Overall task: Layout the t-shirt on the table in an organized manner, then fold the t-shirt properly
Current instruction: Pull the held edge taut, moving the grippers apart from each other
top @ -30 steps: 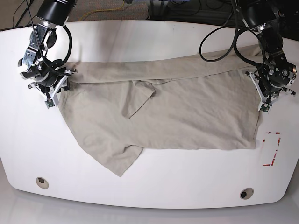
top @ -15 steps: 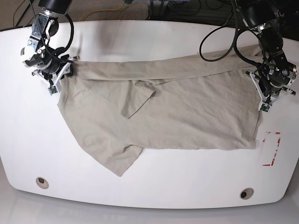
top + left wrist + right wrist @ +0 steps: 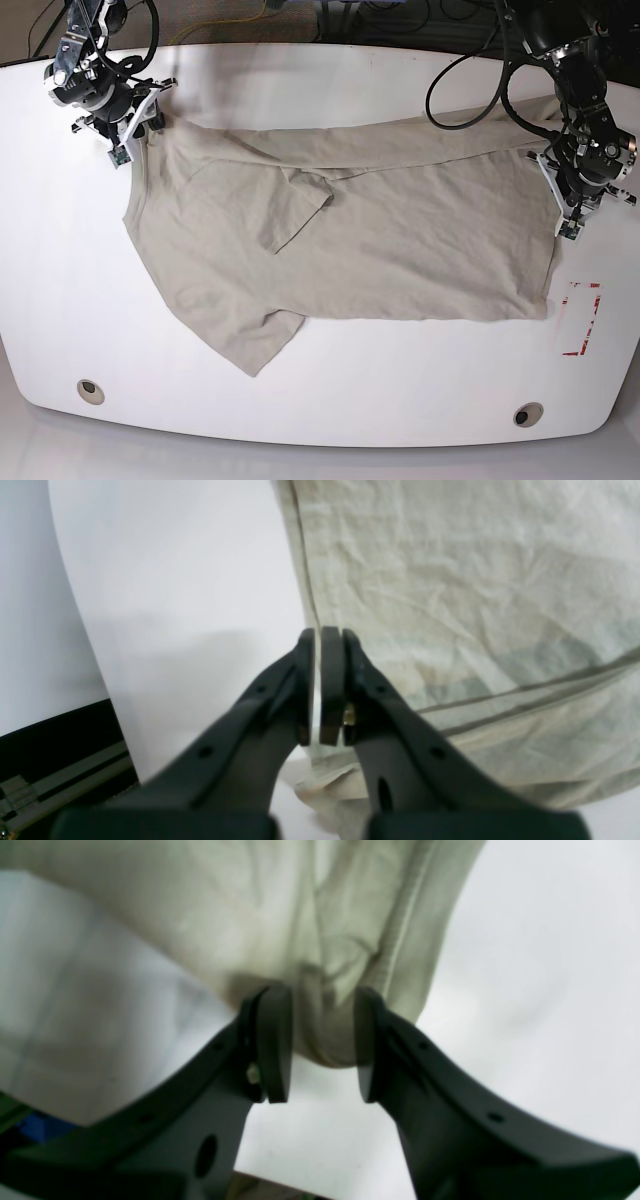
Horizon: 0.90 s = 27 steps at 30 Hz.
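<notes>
Right claw (image 3: 322, 1040) pinches bunched t-shirt (image 3: 400, 230); its gripped edge hidden.

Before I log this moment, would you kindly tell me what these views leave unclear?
- Left end effector: pads pressed together, but the left wrist view does not show whether any of the t-shirt lies between them; too small in the base view.
- T-shirt's collar: buried under folded cloth, base view.
- Right end effector: the cloth bunched in it is blurred, so which part cannot be told.
- Table: far corners cut off, base view.
</notes>
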Each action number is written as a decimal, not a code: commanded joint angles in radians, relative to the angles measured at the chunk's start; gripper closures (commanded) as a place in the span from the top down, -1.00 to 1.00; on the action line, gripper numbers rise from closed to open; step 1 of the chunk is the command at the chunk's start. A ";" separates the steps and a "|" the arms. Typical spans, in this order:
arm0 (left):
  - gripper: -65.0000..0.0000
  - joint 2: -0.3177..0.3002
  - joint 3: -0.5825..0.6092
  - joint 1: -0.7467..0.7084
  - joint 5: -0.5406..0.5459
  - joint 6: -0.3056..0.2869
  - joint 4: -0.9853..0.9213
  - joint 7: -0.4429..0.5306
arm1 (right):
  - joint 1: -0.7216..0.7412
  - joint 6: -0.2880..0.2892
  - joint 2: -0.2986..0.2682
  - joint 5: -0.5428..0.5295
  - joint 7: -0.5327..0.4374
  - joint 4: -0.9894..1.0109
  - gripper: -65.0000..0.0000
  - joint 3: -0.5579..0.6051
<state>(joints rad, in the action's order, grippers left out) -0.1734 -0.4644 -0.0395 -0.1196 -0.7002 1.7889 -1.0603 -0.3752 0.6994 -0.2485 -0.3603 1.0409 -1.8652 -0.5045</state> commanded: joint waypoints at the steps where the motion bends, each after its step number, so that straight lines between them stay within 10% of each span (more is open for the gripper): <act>1: -1.00 -0.021 -0.004 -0.004 0.001 0.002 0.021 0.009 | 0.002 -0.001 -0.015 -0.013 -0.015 -0.020 -0.40 -0.009; 19: -1.00 -0.033 -0.090 -0.030 0.001 0.002 0.036 0.007 | 0.006 -0.001 -0.021 -0.016 -0.014 -0.135 -0.38 -0.076; 27: -1.00 -0.035 -0.092 -0.030 0.001 0.002 0.036 0.007 | 0.037 -0.001 -0.022 -0.019 0.051 -0.138 0.18 -0.078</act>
<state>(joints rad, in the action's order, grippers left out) -0.1921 -0.5510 -0.0803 -0.1192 -0.7006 1.8038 -1.0641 -0.3473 0.6998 -0.2569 -0.3706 1.0851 -1.9869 -0.5724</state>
